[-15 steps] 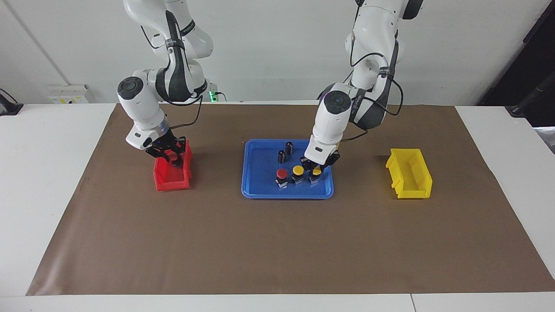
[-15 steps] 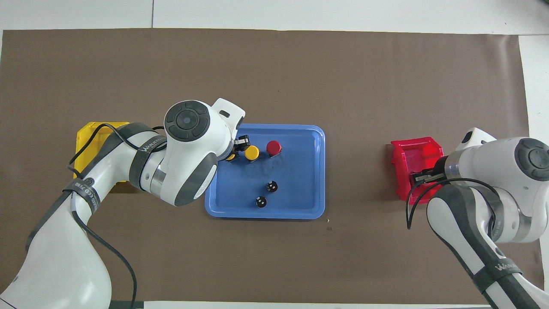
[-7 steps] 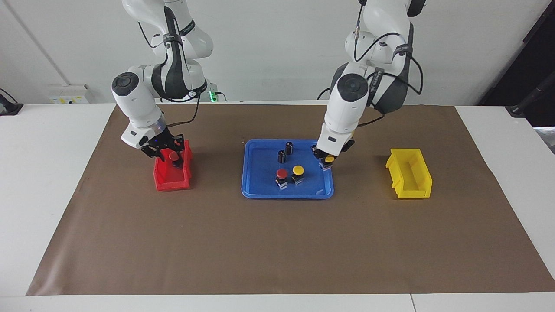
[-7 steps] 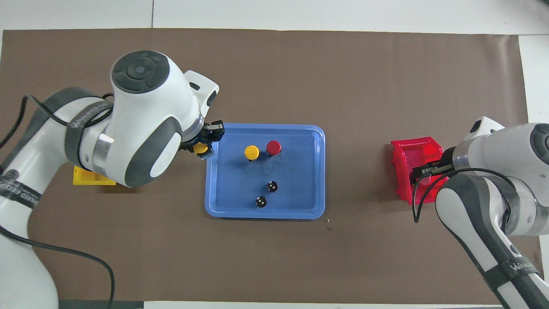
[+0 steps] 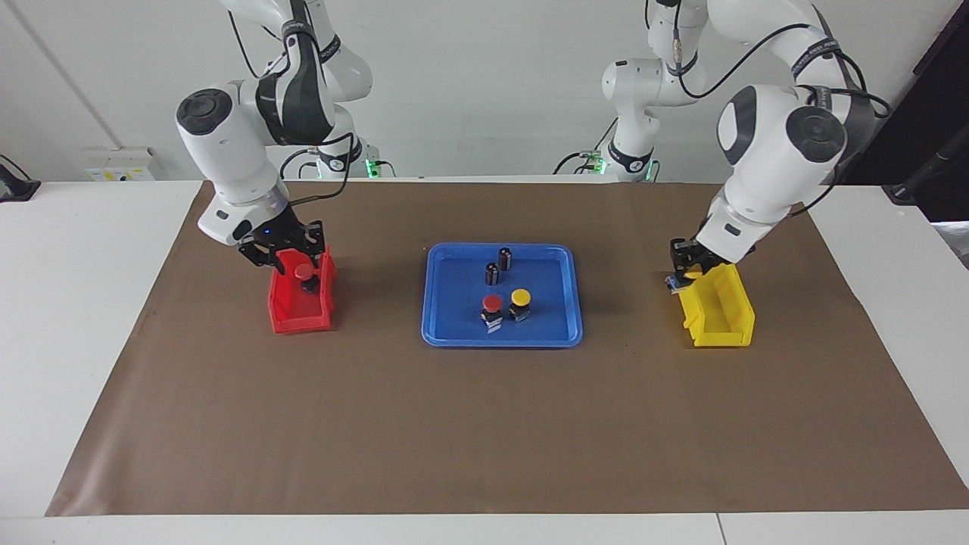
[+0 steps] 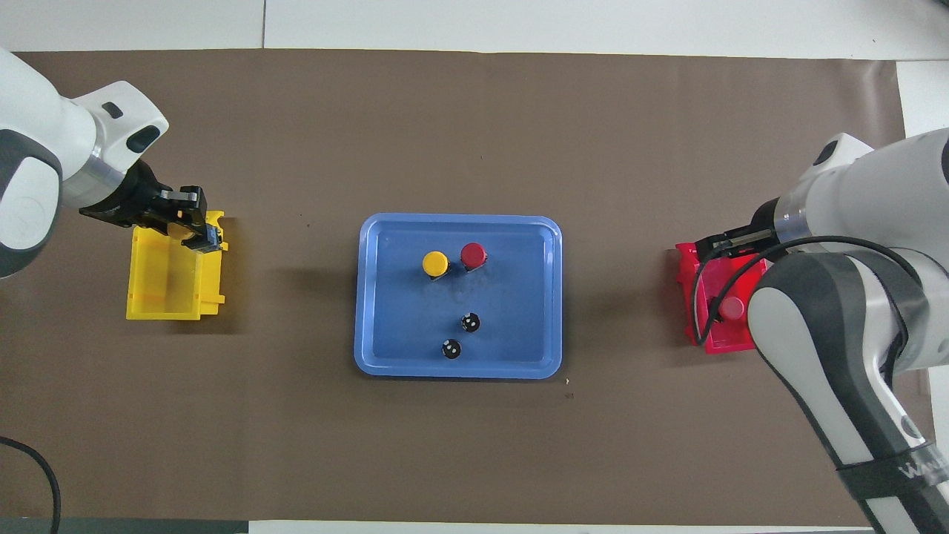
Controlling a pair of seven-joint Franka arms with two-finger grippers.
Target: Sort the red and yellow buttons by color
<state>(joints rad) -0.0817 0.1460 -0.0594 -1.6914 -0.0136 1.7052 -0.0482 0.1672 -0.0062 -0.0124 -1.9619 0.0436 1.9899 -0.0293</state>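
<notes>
The left hand (image 5: 683,271) pinches a yellow push-button (image 5: 690,275) over the yellow bin's (image 5: 719,318) edge at the left arm's end of the tabletop (image 5: 484,424). The right hand (image 5: 286,251), fingers spread, hangs over the red bin (image 5: 291,316), where a red push-button (image 5: 304,273) lies. A second red push-button (image 5: 492,304) and second yellow push-button (image 5: 520,297) stand side by side in the blue tray (image 5: 454,333), farther from the robots than two dark cylinders (image 5: 498,266).

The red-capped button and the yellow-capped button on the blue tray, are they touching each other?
Cannot tell. In the overhead view the red-capped button and yellow-capped button on the blue tray stand close side by side, caps slightly apart, but neither view shows their bodies plainly.
</notes>
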